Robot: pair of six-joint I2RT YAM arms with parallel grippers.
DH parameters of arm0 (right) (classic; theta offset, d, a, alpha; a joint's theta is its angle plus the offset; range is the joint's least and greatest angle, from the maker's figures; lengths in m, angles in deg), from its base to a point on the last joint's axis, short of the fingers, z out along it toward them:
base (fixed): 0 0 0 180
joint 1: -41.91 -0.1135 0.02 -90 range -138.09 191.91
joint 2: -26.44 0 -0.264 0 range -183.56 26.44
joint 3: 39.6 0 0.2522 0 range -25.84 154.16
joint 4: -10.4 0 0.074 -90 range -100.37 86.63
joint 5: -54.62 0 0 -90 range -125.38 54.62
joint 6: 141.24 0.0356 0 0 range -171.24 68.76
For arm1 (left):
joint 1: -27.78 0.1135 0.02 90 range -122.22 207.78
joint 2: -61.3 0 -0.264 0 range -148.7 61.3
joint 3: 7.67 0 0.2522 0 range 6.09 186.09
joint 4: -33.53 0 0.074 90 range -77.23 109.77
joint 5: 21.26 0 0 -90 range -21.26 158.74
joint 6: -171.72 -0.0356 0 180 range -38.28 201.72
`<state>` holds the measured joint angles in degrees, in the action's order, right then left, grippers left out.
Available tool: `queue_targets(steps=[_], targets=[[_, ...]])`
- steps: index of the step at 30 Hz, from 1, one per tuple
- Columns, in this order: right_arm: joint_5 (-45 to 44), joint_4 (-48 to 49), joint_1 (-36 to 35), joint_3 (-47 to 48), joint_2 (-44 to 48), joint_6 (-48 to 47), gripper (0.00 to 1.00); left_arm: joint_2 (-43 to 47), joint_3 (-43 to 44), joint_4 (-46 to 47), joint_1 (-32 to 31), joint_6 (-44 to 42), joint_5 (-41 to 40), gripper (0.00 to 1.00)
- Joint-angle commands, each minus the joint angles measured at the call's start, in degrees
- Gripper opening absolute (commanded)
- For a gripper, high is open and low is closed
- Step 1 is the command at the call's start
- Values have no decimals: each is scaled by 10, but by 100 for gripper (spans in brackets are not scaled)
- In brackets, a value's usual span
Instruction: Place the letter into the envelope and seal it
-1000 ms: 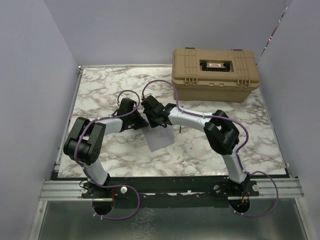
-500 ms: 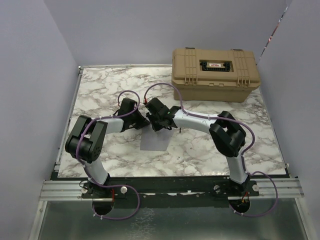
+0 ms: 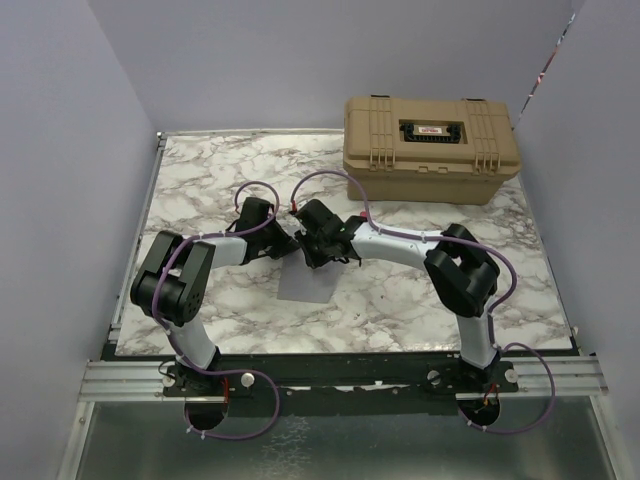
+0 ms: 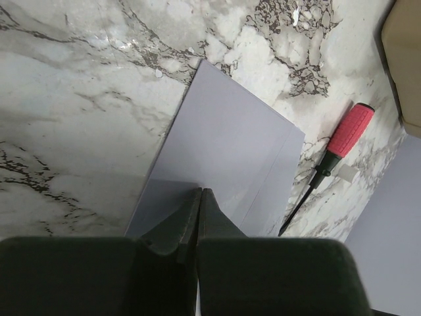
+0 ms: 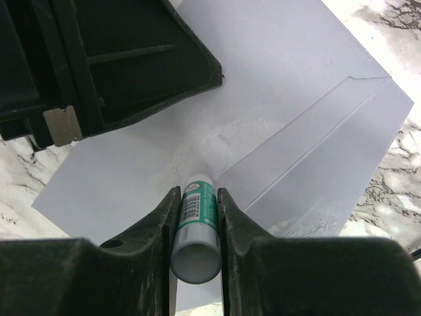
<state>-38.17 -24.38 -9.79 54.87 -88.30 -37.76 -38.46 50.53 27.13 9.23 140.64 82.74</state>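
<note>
Envelope (image 3: 308,285) is laid flat on the desk (image 3: 200,170), midway along, nearer the near edge. It is touched by the left gripper (image 4: 200,192), reached inward, jaws together. A glue stick (image 5: 197,220) is clamped in the right gripper (image 5: 197,197), angled down onto it.

The envelope (image 5: 283,85) is smooth, dull grey paper, the bench (image 3: 200,180) looks like shiny marble, and the box (image 3: 385,135) is hard tan plastic.
</note>
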Motion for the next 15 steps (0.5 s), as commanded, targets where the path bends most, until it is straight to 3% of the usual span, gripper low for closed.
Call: queue_targets(steps=[1, 7, 15], targets=[[-64, -10, -4, -16, -23, 21, 0, -48, -43, -120, 1, -37, -68, 0], [-124, -2, 12, 9, -42, 38, 0, -46, -47, -120, 3, -49, -60, 0], [-109, -2, 19, 69, -80, 22, 0, -48, -46, -120, 6, -61, -50, 0]])
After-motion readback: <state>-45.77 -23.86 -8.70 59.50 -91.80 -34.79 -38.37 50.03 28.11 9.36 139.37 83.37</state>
